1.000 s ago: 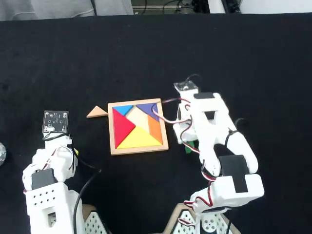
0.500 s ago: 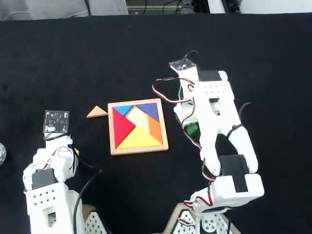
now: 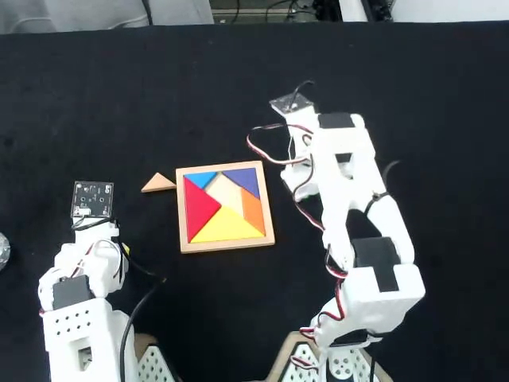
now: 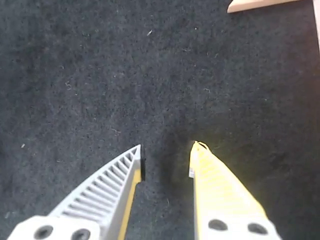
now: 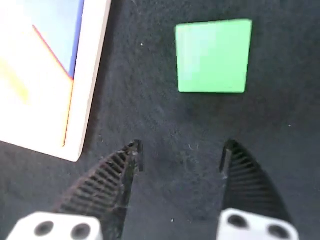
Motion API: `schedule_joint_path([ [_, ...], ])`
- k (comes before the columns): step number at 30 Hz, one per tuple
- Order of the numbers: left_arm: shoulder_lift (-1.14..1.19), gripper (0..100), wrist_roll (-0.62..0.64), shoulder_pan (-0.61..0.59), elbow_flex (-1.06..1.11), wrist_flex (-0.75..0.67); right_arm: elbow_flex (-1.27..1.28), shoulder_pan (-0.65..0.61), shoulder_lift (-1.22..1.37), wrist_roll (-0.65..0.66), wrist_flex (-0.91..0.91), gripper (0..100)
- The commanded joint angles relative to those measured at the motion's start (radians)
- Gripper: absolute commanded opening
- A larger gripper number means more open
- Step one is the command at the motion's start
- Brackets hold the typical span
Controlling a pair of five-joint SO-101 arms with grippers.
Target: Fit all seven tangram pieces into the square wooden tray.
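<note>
A square wooden tray (image 3: 227,243) is seen just left of the middle of the high view, lying flat on the black table (image 3: 413,79). Five coloured pieces are set inside it: a blue triangle (image 3: 201,178) at the upper left, a purple triangle (image 3: 243,181) at the upper right, a red triangle (image 3: 199,208) on the left, a yellow triangle (image 3: 227,228) along the bottom and an orange triangle (image 3: 254,211) on the right. A pale patch is left in the middle of the tray; whether it is bare wood or a piece cannot be told.

A light wooden triangle (image 3: 159,183) is found on the table just left of the tray's upper left corner, apart from the rim. The same triangle is caught at the upper right edge of the left wrist view.

In the right wrist view a green square piece (image 5: 213,56) is shown flat on the table, beside the tray's rim but not touching it. The right gripper (image 5: 182,144) is held above the table with its black fingers (image 5: 117,175) spread apart and gripping nothing; the green square lies beyond the fingertips, clear of them.

The left gripper (image 4: 167,146) is held over bare table at the lower left of the high view, well apart from the tray. Its fingers, one grey (image 4: 107,185) and one yellow, are parted and nothing is held between them.
</note>
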Motion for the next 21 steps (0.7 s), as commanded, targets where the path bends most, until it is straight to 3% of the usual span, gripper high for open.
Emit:
schedule_joint_path([
  [1, -0.008, 16, 0.003, 0.01, -0.008, -0.017, -0.091, -0.015, -0.097, 0.009, 0.017, 24.1],
  [6, -0.008, 16, 0.003, 0.01, -0.008, -0.017, -0.217, -0.018, -0.087, 0.009, 0.009, 24.0],
  [15, -0.008, 16, 0.003, 0.01, -0.007, -0.017, -0.435, -0.018, 0.28, -0.052, 0.057, 24.5],
  [21, -0.008, 16, 0.003, 0.01, -0.007, -0.017, -0.536, -0.021, 0.346, -0.083, 0.114, 26.7],
])
